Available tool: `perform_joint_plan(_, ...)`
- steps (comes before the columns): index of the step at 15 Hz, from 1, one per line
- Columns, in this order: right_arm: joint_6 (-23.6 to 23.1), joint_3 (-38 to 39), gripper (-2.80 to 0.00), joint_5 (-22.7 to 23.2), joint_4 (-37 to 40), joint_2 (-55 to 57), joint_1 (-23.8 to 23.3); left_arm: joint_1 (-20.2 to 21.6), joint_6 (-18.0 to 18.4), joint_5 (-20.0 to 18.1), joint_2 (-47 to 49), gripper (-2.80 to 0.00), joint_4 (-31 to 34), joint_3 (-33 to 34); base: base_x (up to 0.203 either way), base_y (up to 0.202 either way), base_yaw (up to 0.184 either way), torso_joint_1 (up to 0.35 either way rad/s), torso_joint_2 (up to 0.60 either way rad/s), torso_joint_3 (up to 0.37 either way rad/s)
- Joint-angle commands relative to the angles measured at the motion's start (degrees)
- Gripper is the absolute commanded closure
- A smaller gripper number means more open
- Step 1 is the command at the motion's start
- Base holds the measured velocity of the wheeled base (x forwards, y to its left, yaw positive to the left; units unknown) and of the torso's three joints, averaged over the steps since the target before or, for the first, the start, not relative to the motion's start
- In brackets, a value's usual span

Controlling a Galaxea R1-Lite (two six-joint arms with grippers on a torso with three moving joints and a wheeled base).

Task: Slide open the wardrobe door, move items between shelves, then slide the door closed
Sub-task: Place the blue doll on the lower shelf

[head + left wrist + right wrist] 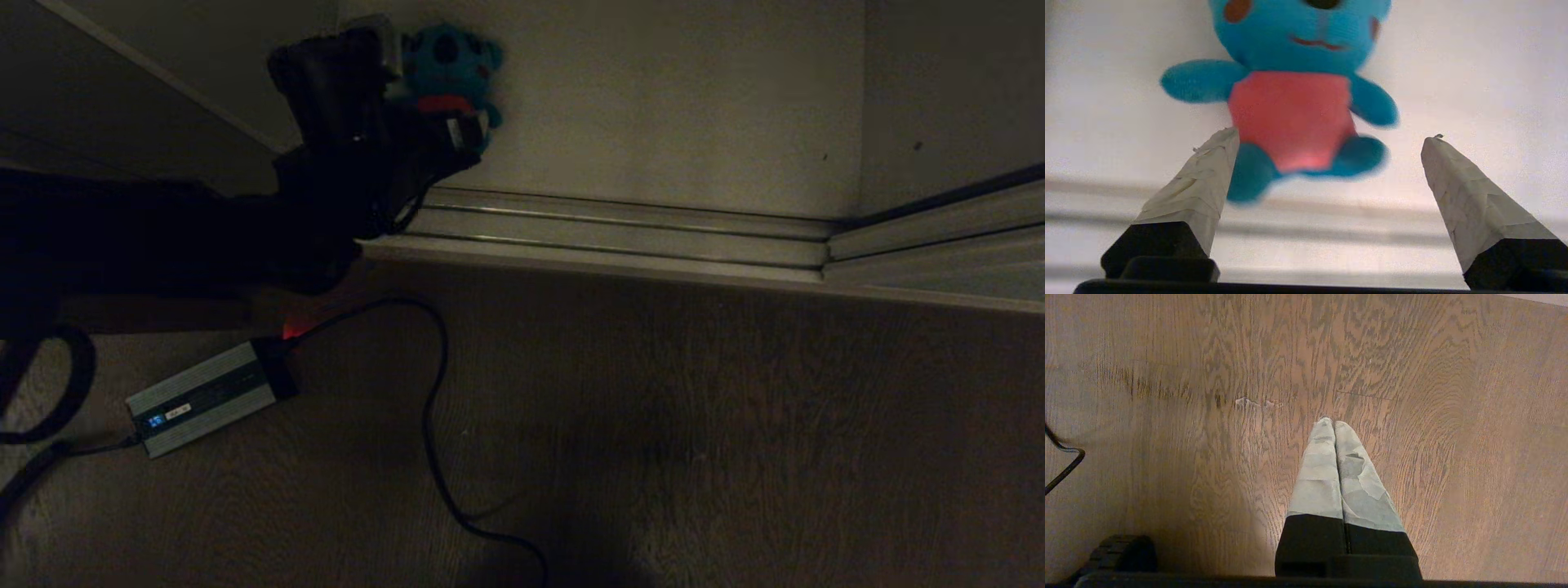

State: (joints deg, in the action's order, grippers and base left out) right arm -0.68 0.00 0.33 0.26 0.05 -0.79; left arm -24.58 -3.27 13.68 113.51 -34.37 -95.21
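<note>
Dim light covers the wood-grain floor (735, 425), where a grey power brick (208, 396) lies with a black cable (433, 425) curling away from it. Beyond the floor runs the wardrobe's pale metal sliding track (620, 233), and past that lies the off-white bottom shelf (669, 106), wide and plain. On that shelf, toward its left end, lies the teal-blue plush toy (451, 69) with a red belly, on its back with its feet toward the track. The left pincer (1331, 136) reaches in over the track from the left, its taped fingers (1208, 171) spread wide to either side of the toy's legs, gripping nothing; whether one finger brushes a foot cannot be told. The right pincer (1334, 424) hangs over bare floor, fingers pressed together and empty.
</note>
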Motion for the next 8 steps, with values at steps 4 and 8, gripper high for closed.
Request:
perform_joint_plan(4, -0.02, 0.2, 0.0, 0.02, 0.0, 0.04, 0.0, -1.33, -2.22, -0.3, -14.91, -2.8, 14.7, 6.47, 0.0, 0.0, 0.0, 0.0, 0.0, 0.0)
perform_joint_plan(8, -0.02, 0.18, 0.0, 0.02, 0.0, 0.01, 0.0, -2.77, -6.05, -0.51, -21.59, -2.8, 23.69, 11.06, 0.0, 0.0, 0.0, 0.0, 0.0, 0.0)
